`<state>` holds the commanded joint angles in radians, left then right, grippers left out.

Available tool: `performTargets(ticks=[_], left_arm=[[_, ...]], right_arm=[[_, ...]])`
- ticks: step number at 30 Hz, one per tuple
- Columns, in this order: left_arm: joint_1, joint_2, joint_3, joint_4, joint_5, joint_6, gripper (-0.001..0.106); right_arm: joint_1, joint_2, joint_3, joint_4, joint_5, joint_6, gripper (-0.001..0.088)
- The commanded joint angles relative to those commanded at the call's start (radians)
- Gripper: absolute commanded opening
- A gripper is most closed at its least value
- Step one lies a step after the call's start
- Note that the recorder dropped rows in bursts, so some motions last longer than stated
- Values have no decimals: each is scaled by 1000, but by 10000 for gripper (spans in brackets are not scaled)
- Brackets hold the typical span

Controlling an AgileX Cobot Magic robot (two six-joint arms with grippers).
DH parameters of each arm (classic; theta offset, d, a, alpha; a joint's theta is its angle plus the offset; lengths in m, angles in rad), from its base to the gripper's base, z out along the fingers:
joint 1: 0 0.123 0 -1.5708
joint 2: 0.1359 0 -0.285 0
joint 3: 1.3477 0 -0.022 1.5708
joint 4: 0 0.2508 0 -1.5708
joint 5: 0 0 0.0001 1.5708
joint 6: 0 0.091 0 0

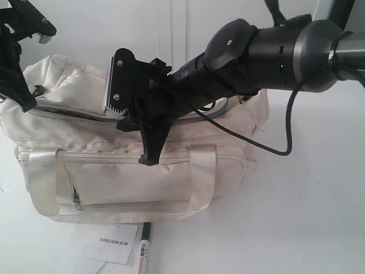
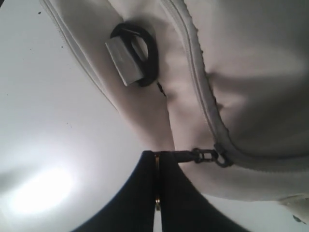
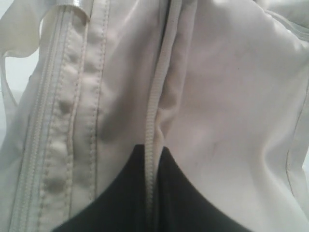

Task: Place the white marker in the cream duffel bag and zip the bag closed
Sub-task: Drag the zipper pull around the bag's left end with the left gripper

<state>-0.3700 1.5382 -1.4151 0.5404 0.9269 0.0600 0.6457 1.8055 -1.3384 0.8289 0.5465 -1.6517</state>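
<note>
Left end effector: clamped on zip pull.
Right end effector: clamped on zip edge.
White marker: laid on surface, near side of cream duffel bag.

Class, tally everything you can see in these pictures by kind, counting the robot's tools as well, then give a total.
Bags: 1 (cream duffel bag)
Markers: 1 (white marker)
Paper cards: 1 (TONLION card)
Tools: 2 (left tool, right tool)
Total: 5
</note>
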Motion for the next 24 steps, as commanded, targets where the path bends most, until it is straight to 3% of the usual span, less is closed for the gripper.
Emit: performTargets(ticks=[12,20,24], left_arm=[[0,21,0,-10,-12,-16,22],[0,-11,0,-62,13,-68,550],[0,-72,0,-65,13,-90,614]], right_arm=[[0,0,0,0,13,0,0],[0,0,0,0,-4,0,0],[0,0,0,0,-14,0,0]])
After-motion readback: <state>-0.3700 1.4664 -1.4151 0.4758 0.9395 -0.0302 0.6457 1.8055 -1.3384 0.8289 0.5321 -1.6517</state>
